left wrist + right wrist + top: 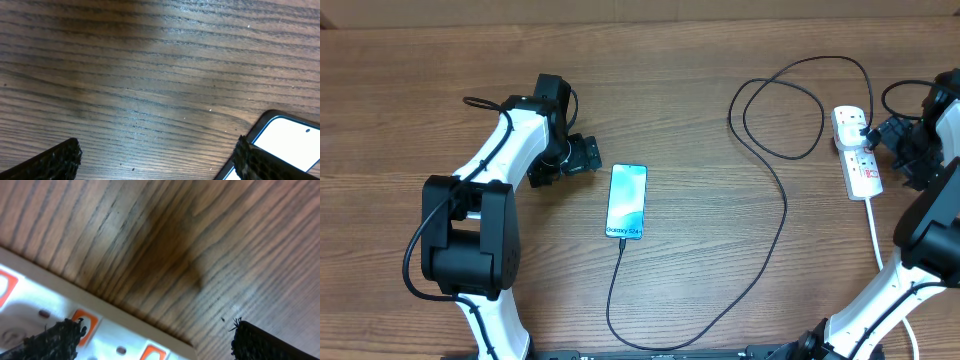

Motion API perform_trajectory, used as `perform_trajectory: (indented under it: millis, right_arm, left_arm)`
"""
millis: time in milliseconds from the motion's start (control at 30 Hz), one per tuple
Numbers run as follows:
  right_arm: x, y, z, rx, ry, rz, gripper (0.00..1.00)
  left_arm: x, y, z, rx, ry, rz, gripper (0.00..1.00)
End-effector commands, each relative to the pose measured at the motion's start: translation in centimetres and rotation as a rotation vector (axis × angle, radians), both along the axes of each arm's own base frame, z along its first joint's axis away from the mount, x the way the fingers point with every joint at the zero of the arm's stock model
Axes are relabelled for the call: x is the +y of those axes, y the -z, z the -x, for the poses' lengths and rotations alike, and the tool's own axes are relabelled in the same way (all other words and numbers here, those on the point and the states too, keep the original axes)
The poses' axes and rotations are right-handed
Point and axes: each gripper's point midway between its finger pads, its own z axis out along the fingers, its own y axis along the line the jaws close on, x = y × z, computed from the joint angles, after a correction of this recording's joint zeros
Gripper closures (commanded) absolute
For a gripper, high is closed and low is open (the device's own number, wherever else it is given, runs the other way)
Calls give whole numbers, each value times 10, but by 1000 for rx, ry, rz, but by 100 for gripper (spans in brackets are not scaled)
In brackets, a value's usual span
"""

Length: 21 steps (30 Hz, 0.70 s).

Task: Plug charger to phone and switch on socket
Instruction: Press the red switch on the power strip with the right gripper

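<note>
The phone [627, 201] lies face up mid-table, its blue screen reading "Galaxy S24". The charger cable [775, 180] runs from the phone's near end in a long loop to a white plug [869, 131] seated in the white socket strip [857, 152] at the right. My left gripper [588, 156] is open and empty just left of the phone's far end; the left wrist view shows the phone's corner [287, 142] by one fingertip. My right gripper [910, 150] is open just right of the strip; the right wrist view shows the strip [45, 310] with orange-red switches [84, 322] below one finger.
The strip's white cord [876, 240] runs toward the near edge beside the right arm. The left arm's body [470, 235] stands at the near left. Bare wood lies between phone and strip, crossed by the charger loop.
</note>
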Motion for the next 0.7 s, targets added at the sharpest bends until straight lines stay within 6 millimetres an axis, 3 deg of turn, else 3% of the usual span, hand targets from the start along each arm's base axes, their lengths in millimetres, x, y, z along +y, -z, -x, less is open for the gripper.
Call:
perform_trajectory:
  millis: [0, 233, 667]
  right_arm:
    - [2, 9, -7, -23, 9, -41, 0]
    - [16, 22, -3, 3, 4, -120, 0]
    - [29, 21, 7, 40, -4, -184, 0]
  left_arm:
    - [0, 0, -5, -8, -2, -6, 0]
    - [-1, 0, -5, -8, -1, -6, 1]
    - [-1, 0, -5, -8, -1, -6, 1]
